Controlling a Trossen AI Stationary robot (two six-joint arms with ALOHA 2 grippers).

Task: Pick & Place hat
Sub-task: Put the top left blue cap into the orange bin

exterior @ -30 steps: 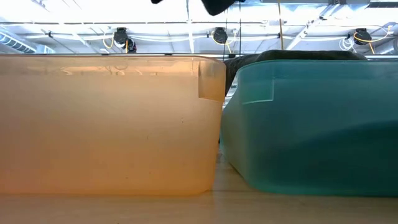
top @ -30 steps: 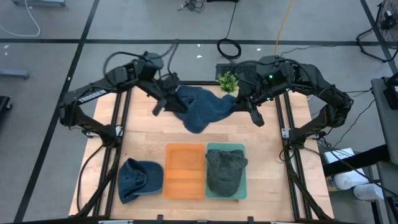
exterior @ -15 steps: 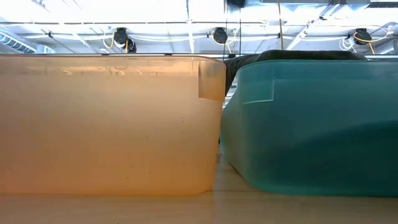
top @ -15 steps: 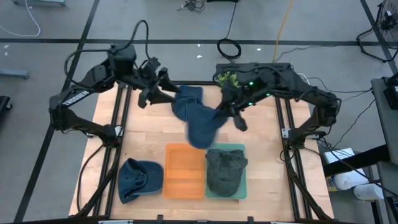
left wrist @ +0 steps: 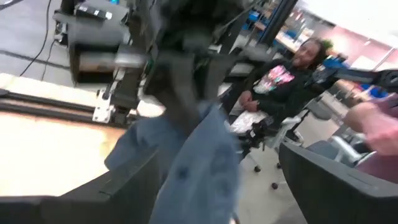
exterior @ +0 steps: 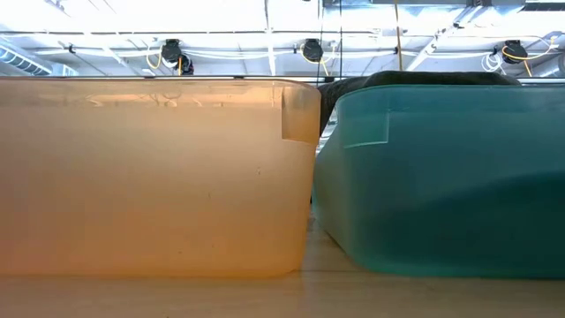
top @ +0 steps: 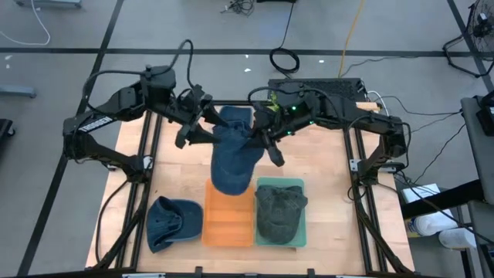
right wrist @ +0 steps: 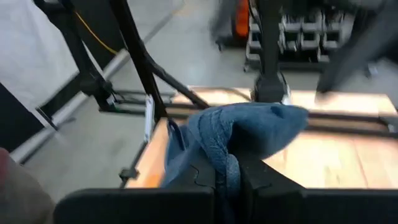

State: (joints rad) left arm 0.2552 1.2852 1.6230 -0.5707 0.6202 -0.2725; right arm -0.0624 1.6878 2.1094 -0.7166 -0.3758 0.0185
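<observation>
Your left gripper (top: 187,133) has just let go, jaws apart; the right gripper (top: 258,141) alone pinches the floppy blue denim hat (top: 231,158) above the orange plastic bin (top: 228,220).

A small green plant (top: 272,99) sits at the table's (top: 324,158) far edge (a seated person (left wrist: 283,81) beyond).

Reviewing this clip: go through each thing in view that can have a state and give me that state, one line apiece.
Blue hat: lifted, hanging over the orange bin's far end.
Right gripper: shut on blue hat.
Left gripper: open, beside the hat, not gripping it.
Orange bin: nothing resting in it.
Green bin: holds grey hat.
Second blue hat: lying on the table, left of the orange bin.
</observation>
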